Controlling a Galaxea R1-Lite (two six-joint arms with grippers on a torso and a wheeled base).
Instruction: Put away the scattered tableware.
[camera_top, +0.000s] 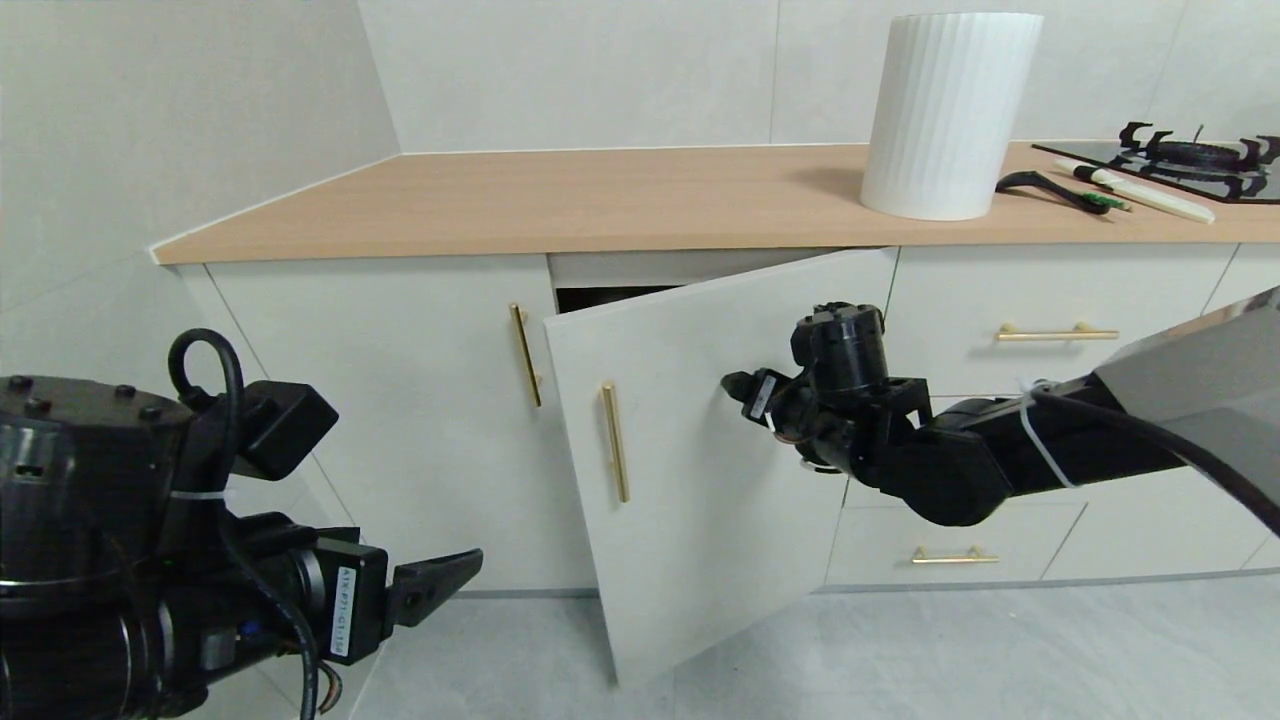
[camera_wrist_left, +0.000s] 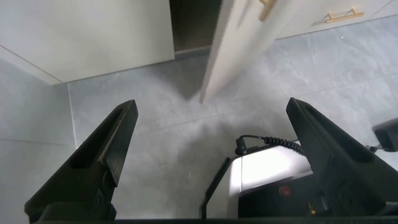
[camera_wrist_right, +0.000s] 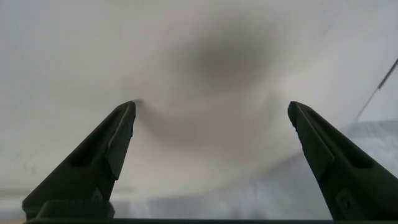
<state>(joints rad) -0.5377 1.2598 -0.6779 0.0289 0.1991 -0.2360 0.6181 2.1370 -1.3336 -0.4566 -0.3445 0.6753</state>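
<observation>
Scattered utensils lie on the wooden counter at the far right: a black-handled one (camera_top: 1045, 187), a green one (camera_top: 1105, 201) and a long cream one (camera_top: 1150, 193). Below the counter a white cabinet door (camera_top: 700, 450) with a gold handle (camera_top: 615, 442) stands half open. My right gripper (camera_top: 735, 385) is up against the door's outer face (camera_wrist_right: 205, 62), open (camera_wrist_right: 211, 109), with nothing between its fingers; I cannot tell whether it touches. My left gripper (camera_top: 445, 580) hangs low at the left, open (camera_wrist_left: 211, 109) and empty above the floor, short of the door's lower edge (camera_wrist_left: 239, 43).
A tall white ribbed container (camera_top: 945, 115) stands on the counter beside the utensils. A black gas hob (camera_top: 1190, 160) sits at the far right. Drawers with gold handles (camera_top: 1055, 333) lie right of the open door. A closed cabinet door (camera_top: 400, 400) is to its left. Grey tiled floor (camera_top: 900, 650) spreads below.
</observation>
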